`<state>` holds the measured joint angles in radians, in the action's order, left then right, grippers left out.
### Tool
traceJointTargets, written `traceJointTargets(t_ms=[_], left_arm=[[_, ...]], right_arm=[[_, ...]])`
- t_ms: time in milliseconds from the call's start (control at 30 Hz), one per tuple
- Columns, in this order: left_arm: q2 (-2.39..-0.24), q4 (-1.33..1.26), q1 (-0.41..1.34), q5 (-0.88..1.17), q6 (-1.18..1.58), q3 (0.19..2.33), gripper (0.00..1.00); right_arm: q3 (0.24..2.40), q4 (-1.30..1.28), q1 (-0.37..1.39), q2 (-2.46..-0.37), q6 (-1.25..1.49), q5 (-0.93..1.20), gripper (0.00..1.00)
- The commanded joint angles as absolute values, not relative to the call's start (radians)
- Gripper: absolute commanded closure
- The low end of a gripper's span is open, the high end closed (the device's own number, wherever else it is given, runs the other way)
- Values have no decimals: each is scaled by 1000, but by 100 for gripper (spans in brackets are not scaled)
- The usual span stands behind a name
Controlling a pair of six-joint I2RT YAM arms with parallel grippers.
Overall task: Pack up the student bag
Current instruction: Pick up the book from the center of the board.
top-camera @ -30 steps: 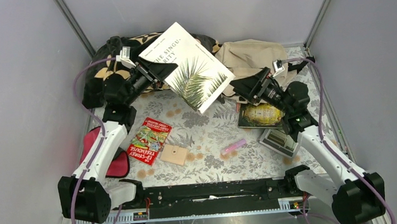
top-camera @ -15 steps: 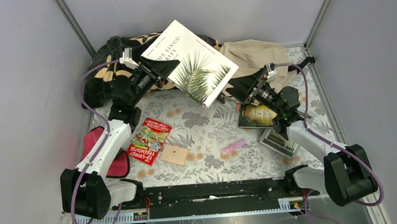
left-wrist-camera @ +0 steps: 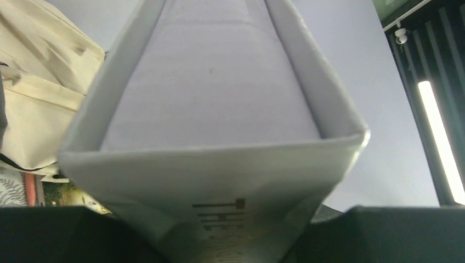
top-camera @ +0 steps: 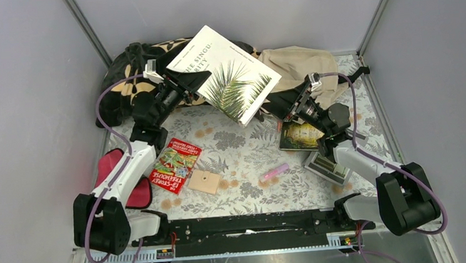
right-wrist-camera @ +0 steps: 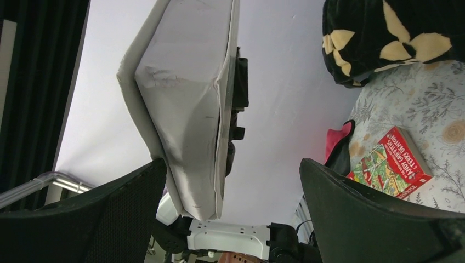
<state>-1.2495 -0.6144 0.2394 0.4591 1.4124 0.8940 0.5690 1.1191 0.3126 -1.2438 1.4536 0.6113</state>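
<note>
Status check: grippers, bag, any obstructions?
Left gripper clamped on white book, held aloft. Right gripper open, empty, beside student bag. Bag slumped at back; opening not visible.

We see a white book (top-camera: 229, 72) whose cover bears a green palm frond and dark lettering. The student bag (top-camera: 297, 63) is plain beige. The pillow (top-camera: 123, 83) is black, printed with cream flowers. The surface (top-camera: 244, 149) wears a pale cloth patterned with grey-green leaves and tan wood slices. We also find a red book (top-camera: 175, 165) with a busy multicoloured cover, a dark book (top-camera: 305, 136) with a yellow-green picture, a tan block (top-camera: 204, 181), a pink stick (top-camera: 274, 171) and a red pouch (top-camera: 123, 178) edged in black.
</note>
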Motion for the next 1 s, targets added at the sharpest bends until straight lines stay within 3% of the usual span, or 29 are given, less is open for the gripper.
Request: traceJointTargets(t_ms=[0,267,600,833,967], left_arm=[[-1280,-748,224,443,1456,866,73],[-1308,-786,207,458,1489,863,73],[-1291,-804,212,534,1432,856,72],[-1293,-767,298,483,1352,871,72],[-1308,-738,350,425,1287,887,72]], right_arm=[[632,1300,342,-1240,1474,655,0],[648,1375,365,-1275,1507,685,0],[727,1265,390,-1324,1436,657,0],[762,1219,437,-1381,1443,516,1],[746,1212,442,-1386,1476,462,15]])
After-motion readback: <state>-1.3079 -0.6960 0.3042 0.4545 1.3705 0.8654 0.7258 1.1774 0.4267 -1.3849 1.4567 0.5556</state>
